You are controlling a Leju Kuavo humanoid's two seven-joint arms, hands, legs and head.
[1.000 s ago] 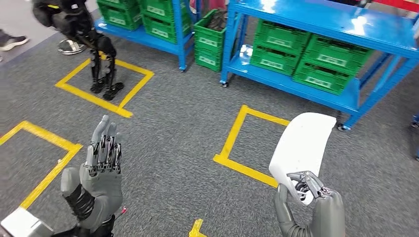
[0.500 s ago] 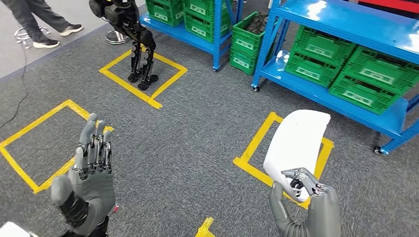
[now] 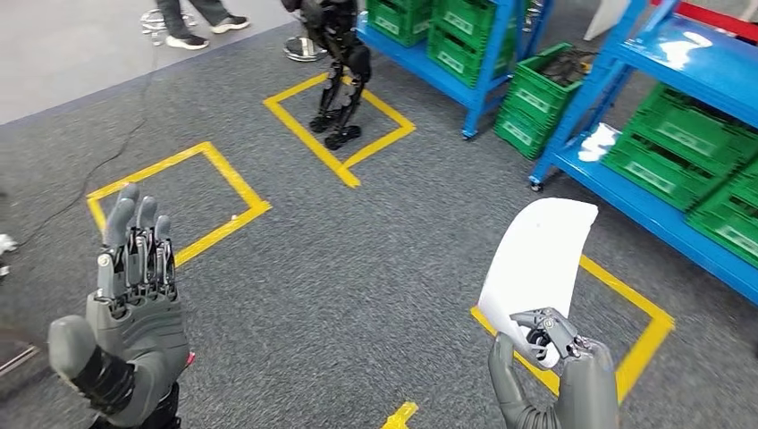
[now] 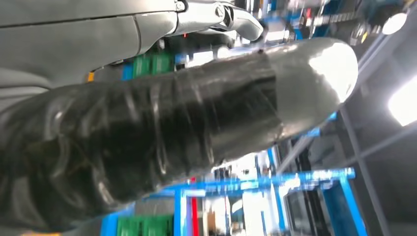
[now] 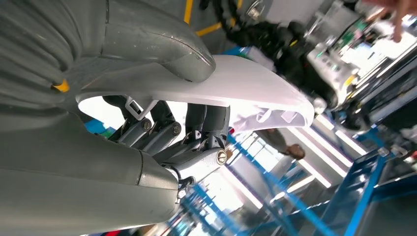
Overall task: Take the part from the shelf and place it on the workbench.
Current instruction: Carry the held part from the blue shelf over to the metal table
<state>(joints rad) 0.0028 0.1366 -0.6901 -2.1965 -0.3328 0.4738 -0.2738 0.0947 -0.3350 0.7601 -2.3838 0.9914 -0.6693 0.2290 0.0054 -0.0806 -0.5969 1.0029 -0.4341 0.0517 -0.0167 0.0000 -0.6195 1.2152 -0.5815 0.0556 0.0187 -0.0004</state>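
Observation:
The part [image 3: 539, 264] is a curved white plastic shell, held upright at the lower right of the head view. My right hand [image 3: 552, 362] grips its lower edge, thumb on one face and fingers on the other. In the right wrist view the white part [image 5: 255, 93] runs between the thumb [image 5: 162, 44] and the dark fingers [image 5: 196, 132]. My left hand [image 3: 132, 308] is raised at the lower left, fingers straight and close together, holding nothing. The left wrist view is mostly its dark thumb [image 4: 172, 128].
Blue shelves [image 3: 679, 54] with green crates [image 3: 666, 165] run along the right and top. Yellow tape squares [image 3: 179, 201] mark the grey carpet. Another robot's black legs [image 3: 340, 80] stand in one square. A person's feet [image 3: 192, 22] are at the top left.
The whole scene has shifted right across the picture, so the camera has turned left. Both hands keep their pose, and the right hand still holds the white part.

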